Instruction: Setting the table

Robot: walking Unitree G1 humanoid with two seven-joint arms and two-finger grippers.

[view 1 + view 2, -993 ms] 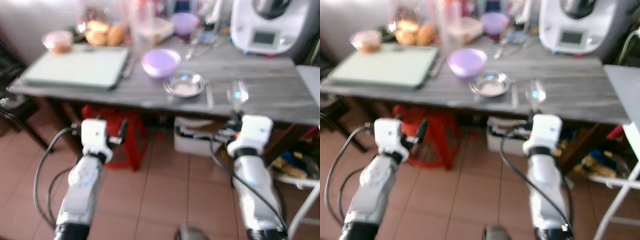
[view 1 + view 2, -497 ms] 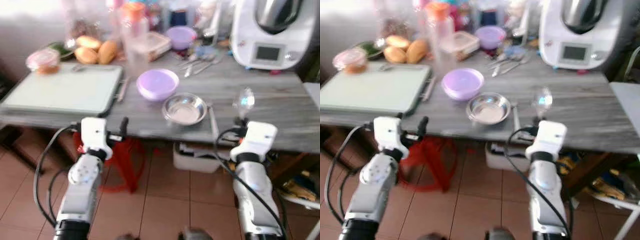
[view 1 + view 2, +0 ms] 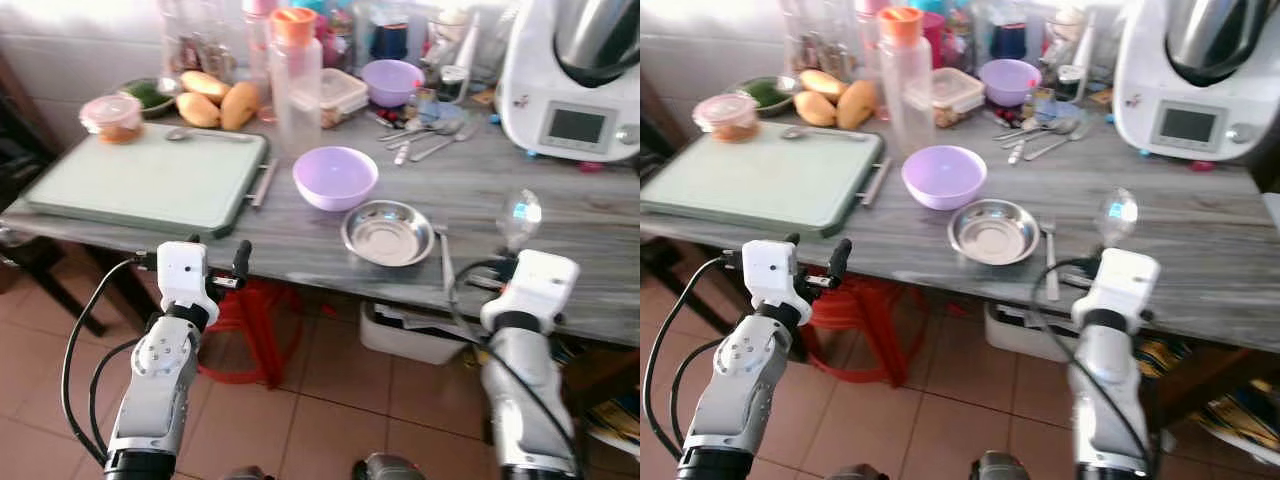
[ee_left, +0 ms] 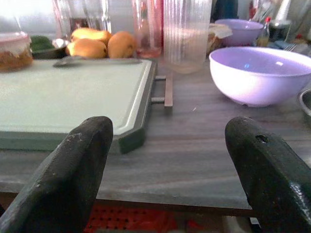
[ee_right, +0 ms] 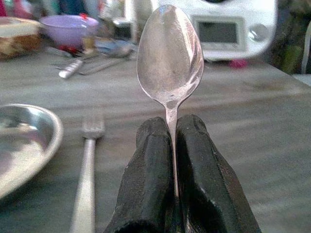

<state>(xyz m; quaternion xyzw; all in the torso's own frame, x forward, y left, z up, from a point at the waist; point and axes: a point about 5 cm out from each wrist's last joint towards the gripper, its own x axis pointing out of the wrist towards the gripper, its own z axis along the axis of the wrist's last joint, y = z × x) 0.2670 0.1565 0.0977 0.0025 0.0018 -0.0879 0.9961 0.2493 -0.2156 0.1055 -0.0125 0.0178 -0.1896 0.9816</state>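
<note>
Looking at your right gripper [image 5: 172,145], you see its fingers pinching a spoon [image 5: 170,53] upright, bowl up, at the table's [image 3: 560,215] near edge, at 3 o'clock from the fork [image 3: 1051,262] and steel plate [image 3: 993,231]. Your left gripper [image 4: 167,160] is spread, facing the tray [image 3: 150,180].
</note>
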